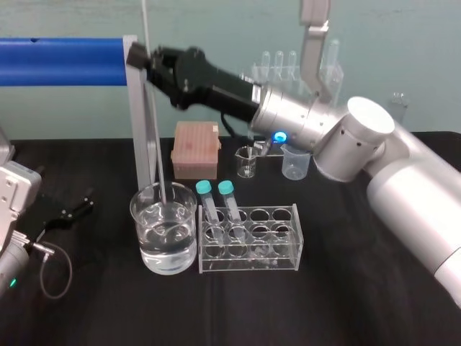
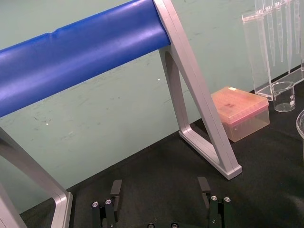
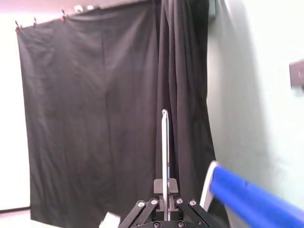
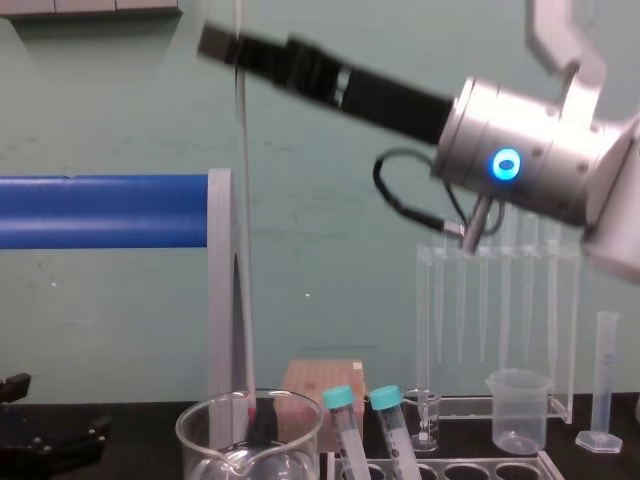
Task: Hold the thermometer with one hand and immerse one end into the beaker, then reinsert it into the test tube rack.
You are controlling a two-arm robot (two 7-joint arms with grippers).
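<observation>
Well to the left of the beaker (image 1: 142,225), our left gripper (image 1: 85,203) lay low over the black table (image 1: 346,303). Its fingers (image 2: 116,189) stood wide apart with nothing between them. Behind the beaker and to its left stood the grey frame (image 1: 141,115) carrying a blue bar (image 1: 61,62).

The beaker itself sat near the front of the table, partly filled with clear water. The thermometer (image 1: 159,144) stood almost upright in it. Its lower end was down inside the beaker's mouth and its upper end rose out of the head view's top. We could not tell how deep the tip sat in the water.

High above the beaker, our right gripper (image 1: 142,58) reached in from the right. Its fingers were closed tight on the thermometer partway up the rod, and the right wrist view showed the rod (image 3: 165,152) pinched between the pads.

Just to the right of the beaker, nearly touching it, stood the test tube rack (image 1: 282,214). Two teal-capped tubes (image 1: 209,200) leaned in the holes nearest the beaker.

Behind the beaker and slightly to its right sat a pink box (image 1: 194,148). Farther right were a tiny glass beaker (image 1: 246,163) and a small plastic beaker (image 1: 295,163). The clear pipette stand (image 4: 500,320) was against the wall behind them.
</observation>
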